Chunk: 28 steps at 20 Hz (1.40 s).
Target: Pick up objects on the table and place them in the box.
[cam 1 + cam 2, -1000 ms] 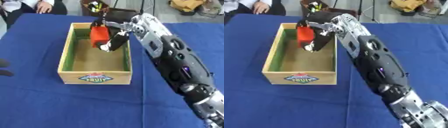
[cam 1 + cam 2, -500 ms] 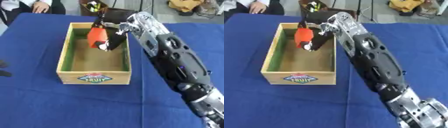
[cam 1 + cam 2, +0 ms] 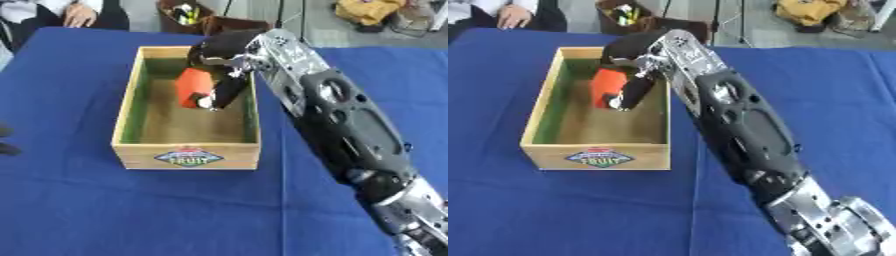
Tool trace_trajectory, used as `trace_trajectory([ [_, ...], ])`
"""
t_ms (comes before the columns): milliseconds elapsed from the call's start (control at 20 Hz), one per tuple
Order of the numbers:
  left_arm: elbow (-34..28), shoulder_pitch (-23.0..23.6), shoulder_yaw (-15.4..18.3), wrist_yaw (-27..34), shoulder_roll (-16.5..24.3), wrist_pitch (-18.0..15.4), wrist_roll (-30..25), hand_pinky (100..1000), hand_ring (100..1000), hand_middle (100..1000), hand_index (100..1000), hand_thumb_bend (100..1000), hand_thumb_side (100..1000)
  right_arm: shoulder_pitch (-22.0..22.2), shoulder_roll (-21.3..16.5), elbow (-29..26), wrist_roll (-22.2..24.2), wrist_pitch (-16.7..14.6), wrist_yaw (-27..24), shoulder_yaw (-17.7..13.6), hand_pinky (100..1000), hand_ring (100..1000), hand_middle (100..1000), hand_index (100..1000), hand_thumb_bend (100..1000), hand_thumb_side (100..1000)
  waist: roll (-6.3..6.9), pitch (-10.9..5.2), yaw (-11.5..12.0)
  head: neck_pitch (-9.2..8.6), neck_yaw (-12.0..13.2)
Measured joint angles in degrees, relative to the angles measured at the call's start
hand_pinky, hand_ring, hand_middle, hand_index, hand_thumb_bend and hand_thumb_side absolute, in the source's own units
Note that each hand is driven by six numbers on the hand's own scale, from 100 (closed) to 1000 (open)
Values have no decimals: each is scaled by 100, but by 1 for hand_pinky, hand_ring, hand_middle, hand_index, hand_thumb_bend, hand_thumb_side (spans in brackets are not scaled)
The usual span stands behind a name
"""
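— Where's the right hand?

— My right hand (image 3: 220, 59) is out over the far half of the wooden box (image 3: 129, 95), reaching in from the right with the arm stretched across the bench (image 3: 79, 200). Its fingers are curled down round an orange-red object (image 3: 193, 86), pinching it against the dark fingers (image 3: 226, 90) that hang beside it.

— And the object itself?

— It's inside the box's outline, midway across, toward the far wall. I can't tell whether it touches the floor of the box or hangs just above it. It looks blocky, with a small white patch on the fingertip at its lower edge.

— The box?

— Standing square on the blue cloth of the bench, green inside walls, brown floor, a label reading FRUIT (image 3: 187, 158) on the near side.

— Your left hand?

— Only a dark sliver shows at the left edge (image 3: 4, 140); I can't tell how its fingers sit.
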Motion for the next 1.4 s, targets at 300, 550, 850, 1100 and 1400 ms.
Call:
trace_trajectory([
  [300, 0, 1, 0, 0, 0, 15, -15, 523, 659, 617, 874, 313, 785, 0, 1, -24, -3, -25, 81, -24, 852, 938, 937, 991, 562, 610, 2, -16, -16, -33, -6],
  [550, 0, 8, 0, 0, 0, 25, -25, 522, 658, 617, 874, 315, 785, 0, 1, -63, 42, -6, 147, -60, 845, 923, 923, 971, 550, 623, 11, -38, -20, -36, -23],
  [850, 0, 45, 0, 2, 0, 25, -25, 523, 659, 617, 872, 315, 788, 5, -13, -248, -28, 18, 112, -96, 843, 907, 906, 959, 532, 666, 46, -78, -38, -37, -24],
  [1100, 0, 61, 0, 2, 1, 24, -24, 524, 659, 618, 873, 317, 791, 39, -168, -613, -118, 53, -170, -109, 837, 882, 878, 943, 436, 769, 96, -109, -83, -10, -8],
  [1400, 0, 103, 0, 2, 2, 13, -14, 524, 659, 618, 873, 321, 794, 235, -505, -1407, -356, 236, -953, -125, 826, 840, 838, 907, 179, 870, 164, -128, -162, 71, 81],
])
